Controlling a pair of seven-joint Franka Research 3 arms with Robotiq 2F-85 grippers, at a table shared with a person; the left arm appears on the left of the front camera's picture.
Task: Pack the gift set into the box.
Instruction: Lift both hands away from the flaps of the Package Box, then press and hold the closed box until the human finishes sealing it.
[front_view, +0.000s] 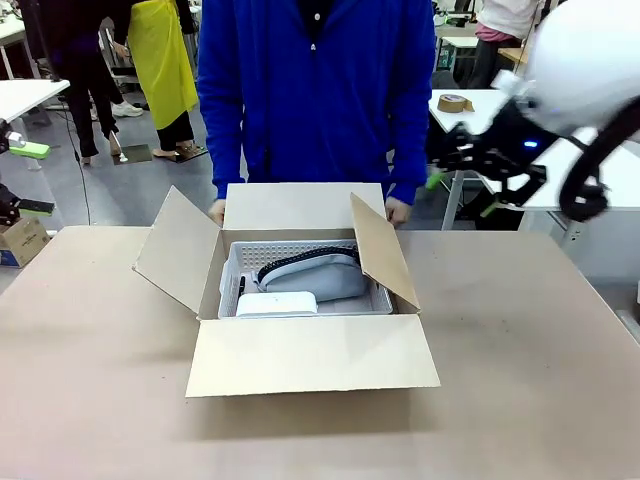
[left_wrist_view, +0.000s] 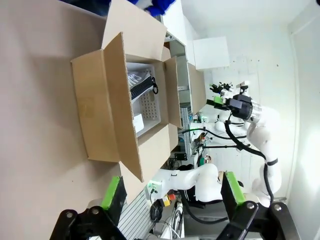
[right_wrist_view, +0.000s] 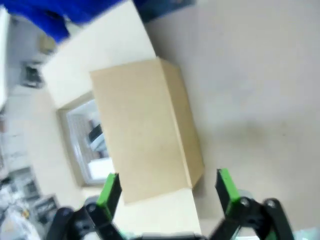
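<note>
The box (front_view: 310, 365), a large brown carton, stands open in the middle of the table with three flaps spread and the right flap leaning in over the opening. Inside lies the gift set: a pale perforated tray (front_view: 245, 255), a grey zippered pouch (front_view: 315, 275) and a small flat white box (front_view: 277, 304). A person in blue stands behind with both hands at the far flap (front_view: 290, 205). My right gripper (front_view: 460, 195) hangs open in the air off the box's far right; in its wrist view it (right_wrist_view: 167, 185) is open above the box (right_wrist_view: 145, 130). My left gripper (front_view: 40, 180) is open at the far left edge, and open (left_wrist_view: 172, 192) facing the box (left_wrist_view: 105, 120).
A small carton with blue print (front_view: 20, 242) sits at the table's left edge. Bare brown table (front_view: 530, 370) lies on both sides of the box and in front of it. A tape roll (front_view: 455, 103) rests on a white table behind.
</note>
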